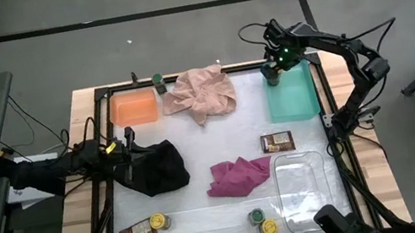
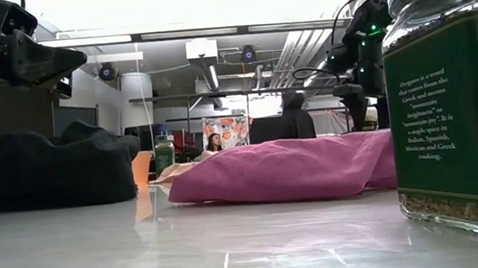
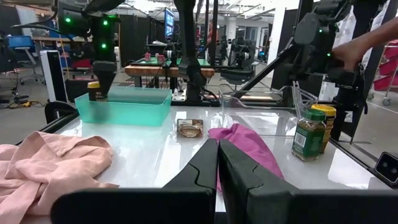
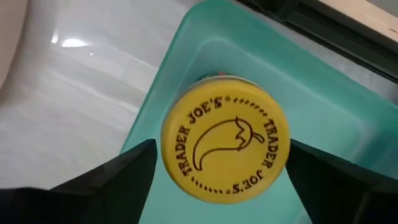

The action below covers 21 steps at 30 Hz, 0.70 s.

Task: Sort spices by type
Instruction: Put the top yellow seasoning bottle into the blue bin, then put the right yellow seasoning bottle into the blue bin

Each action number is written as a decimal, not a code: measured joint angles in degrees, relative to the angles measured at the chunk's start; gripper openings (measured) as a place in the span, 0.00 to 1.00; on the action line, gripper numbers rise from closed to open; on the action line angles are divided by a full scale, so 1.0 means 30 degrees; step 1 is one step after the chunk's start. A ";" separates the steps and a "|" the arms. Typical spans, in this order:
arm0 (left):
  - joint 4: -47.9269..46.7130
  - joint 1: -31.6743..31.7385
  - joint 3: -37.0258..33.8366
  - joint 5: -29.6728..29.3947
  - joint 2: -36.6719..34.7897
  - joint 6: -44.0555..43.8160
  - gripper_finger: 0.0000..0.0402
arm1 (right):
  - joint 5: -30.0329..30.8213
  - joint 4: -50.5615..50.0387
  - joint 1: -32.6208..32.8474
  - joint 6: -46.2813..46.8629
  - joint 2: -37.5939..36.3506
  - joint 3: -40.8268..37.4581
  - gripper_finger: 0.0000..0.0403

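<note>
Hovering over the teal tray's far corner, right gripper spread either side of an upright yellow-lidded jar standing directly beneath it, fingers seemingly clear of the lid; left gripper pressed together, idle over the black cloth.

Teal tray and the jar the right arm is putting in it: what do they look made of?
The teal tray looks like translucent plastic: light passes through its walls and its rim is smooth and glossy. The jar has a matte yellow lid with printed lettering, probably plastic or painted metal; its body is hidden there. The right hand stands open, a finger on each side of it.
</note>
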 joint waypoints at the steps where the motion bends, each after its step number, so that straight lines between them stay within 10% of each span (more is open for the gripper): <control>1: -0.0006 0.0006 0.0000 -0.0006 0.0000 0.0004 0.00 | 0.0000 -0.0081 0.0000 -0.0027 0.0000 0.0000 0.87; 15: -0.0006 0.0000 0.0003 -0.0007 0.0000 0.0006 0.00 | 0.1066 -0.3733 0.0000 -0.1664 -0.3316 0.0007 0.89; 21: -0.0002 0.0005 0.0005 -0.0005 0.0000 0.0002 0.00 | -0.2401 -0.4815 0.0209 -0.1451 -0.6150 0.0007 0.89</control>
